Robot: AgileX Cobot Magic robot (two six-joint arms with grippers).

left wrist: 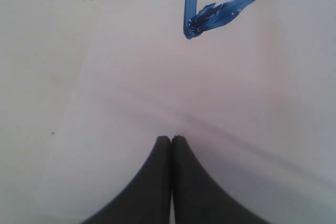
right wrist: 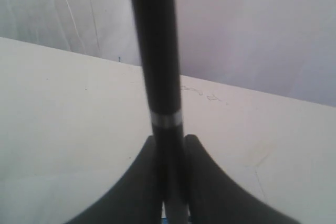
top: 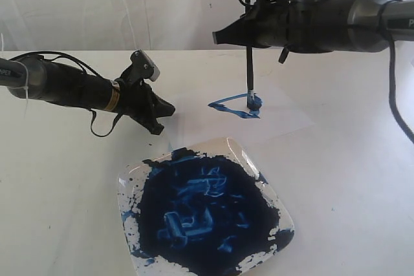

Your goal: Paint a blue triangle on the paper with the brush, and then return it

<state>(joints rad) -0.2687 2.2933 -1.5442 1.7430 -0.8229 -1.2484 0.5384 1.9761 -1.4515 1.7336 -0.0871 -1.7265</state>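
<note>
White worktop (top: pixel 58 179), thin white paper (top: pixel 284 111) laid flat upon it, square blue-smeared plate (top: pixel 132 214) set nearer the camera, beside the paper.

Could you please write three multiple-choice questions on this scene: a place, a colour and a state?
1. Where is the tip of the long black-handled brush? A on bare table; B at a corner of the small blue triangle on the thin white paper; C in the air.
2. What colour is the paint on the square white plate? A dark blue; B red; C green.
3. How do the jaws of the left gripper stand? A wide open; B shut on the brush; C shut, empty.
Answers: B, tip touches the triangle's corner; A, dark blue covers the plate; C, jaws touch, nothing between.
</note>
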